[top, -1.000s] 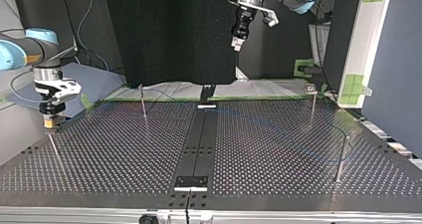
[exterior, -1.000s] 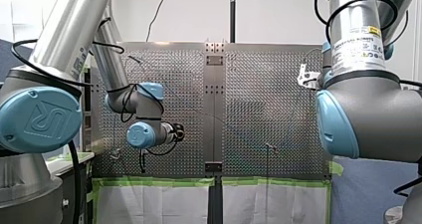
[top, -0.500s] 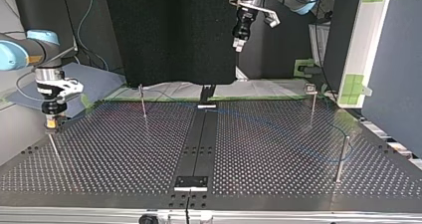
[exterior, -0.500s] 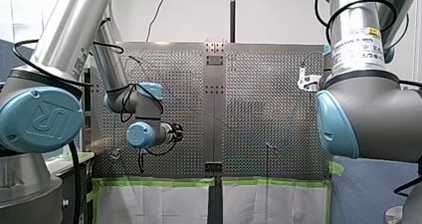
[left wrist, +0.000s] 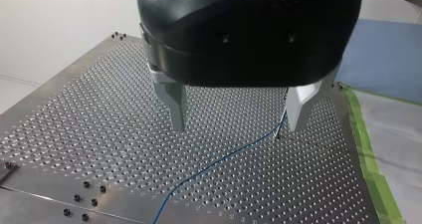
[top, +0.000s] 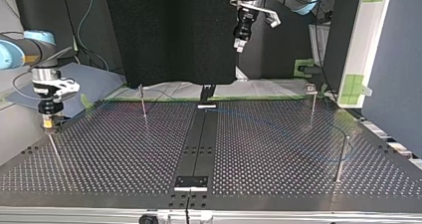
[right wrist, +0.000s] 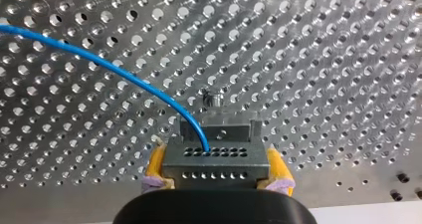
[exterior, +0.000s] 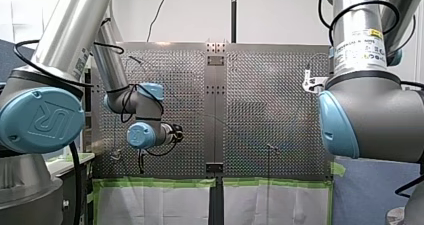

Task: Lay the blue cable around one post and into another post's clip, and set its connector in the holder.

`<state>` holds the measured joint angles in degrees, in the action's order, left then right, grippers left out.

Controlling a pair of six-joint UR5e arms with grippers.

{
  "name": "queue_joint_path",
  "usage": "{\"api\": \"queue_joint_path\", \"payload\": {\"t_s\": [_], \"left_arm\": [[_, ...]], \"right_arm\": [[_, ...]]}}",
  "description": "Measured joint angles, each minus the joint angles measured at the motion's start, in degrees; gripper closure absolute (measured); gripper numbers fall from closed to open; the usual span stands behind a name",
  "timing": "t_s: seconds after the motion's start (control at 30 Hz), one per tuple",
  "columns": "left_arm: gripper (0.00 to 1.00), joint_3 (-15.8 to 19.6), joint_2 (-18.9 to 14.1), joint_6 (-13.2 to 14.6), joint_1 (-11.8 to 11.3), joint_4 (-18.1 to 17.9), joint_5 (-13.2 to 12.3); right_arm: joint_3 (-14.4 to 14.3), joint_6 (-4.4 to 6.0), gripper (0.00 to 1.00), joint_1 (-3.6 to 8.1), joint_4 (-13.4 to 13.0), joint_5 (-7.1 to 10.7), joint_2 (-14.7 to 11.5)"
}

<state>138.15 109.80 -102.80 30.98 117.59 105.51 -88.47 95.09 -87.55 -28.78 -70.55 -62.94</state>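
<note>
Left pincer (left wrist: pixel 236 128) spread, right pincer (right wrist: pixel 216 175) seemingly clamped

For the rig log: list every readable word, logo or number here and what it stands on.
"UR": on the blue joint cap of my left arm, front view.
White sticker on my right arm: print too blurred to read.
Top and wrist views: no text.

My left arm (exterior: pixel 70 40) and my right arm (exterior: pixel 357 30) are silver tubes with pale blue joint caps (exterior: pixel 40 120), the left one embossed with a UR mark. Black cables (exterior: pixel 76 180) loop along both, and the right arm bears a white label (exterior: pixel 360 47) with a yellow stripe. The left end effector (left wrist: pixel 234 122) has a glossy black domed housing and two tapered grey metal fingers (left wrist: pixel 175 104); the right end effector (right wrist: pixel 217 171) has a rounded black body and yellow pads (right wrist: pixel 155 167) with purplish tips.
</note>
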Motion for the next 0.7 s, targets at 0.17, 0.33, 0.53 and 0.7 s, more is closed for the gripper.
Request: {"api": "queue_joint_path", "payload": {"t_s": [0.17,0.33,0.53,0.7], "left_arm": [[0.0,0.0,0.0,-0.14,-0.02,0.02,0.0],[0.0,0.0,0.0,-0.2,-0.01,0.02,0.0],[0.0,0.0,0.0,-0.2,-0.02,0.02,0.0],[0.0,0.0,0.0,-0.2,-0.02,0.02,0.0]], "right_arm": [[0.0,0.47,1.0,0.48,-0.52,0.75,0.1],[0.0,0.72,1.0,0.64,-0.67,0.86,0.19],[0.5,1.36,1.0,0.5,-0.19,0.56,0.26],[1.3,1.7,1.0,0.11,0.78,0.11,0.32]]}}
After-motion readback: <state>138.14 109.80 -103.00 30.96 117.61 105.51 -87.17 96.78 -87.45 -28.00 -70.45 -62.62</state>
